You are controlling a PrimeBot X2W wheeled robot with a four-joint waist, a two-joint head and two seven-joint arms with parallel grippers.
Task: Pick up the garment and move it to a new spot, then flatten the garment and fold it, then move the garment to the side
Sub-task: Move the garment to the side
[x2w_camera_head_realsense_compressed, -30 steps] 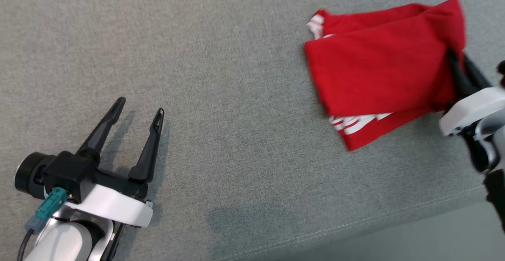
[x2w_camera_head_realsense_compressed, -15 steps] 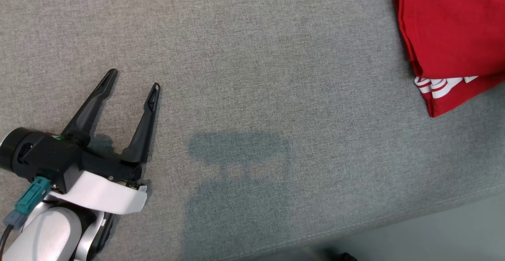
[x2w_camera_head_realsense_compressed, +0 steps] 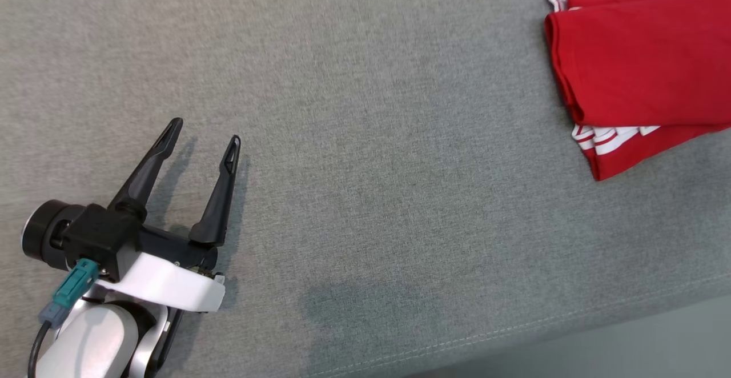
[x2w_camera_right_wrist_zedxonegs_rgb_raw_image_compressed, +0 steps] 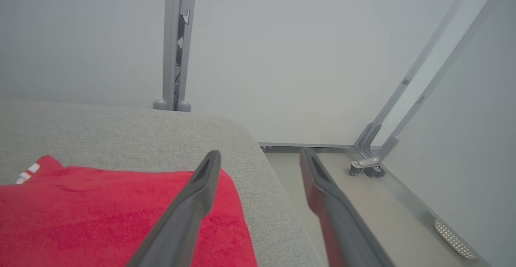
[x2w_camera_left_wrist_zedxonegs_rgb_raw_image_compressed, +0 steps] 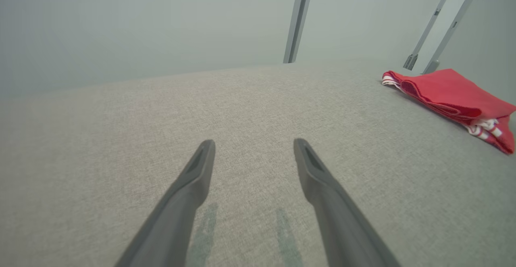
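Observation:
The garment is a red shirt with white stripes, folded into a compact stack at the far right of the grey cushioned surface; it also lies at the right in the left wrist view. My left gripper rests open at the lower left, far from the garment, nothing between its fingers. In the right wrist view my right gripper stands open above the garment's right end, with nothing in it, its right finger over the floor beyond the cushion edge.
The grey fabric surface has a stitched front edge with floor below it. Its rounded right corner drops to the floor. Grey metal posts and a wheeled frame stand by the pale wall.
My right gripper has let go of the garment, opened and left the head view. The garment lies further right in the picture; the camera has also shifted. The left gripper stays open.

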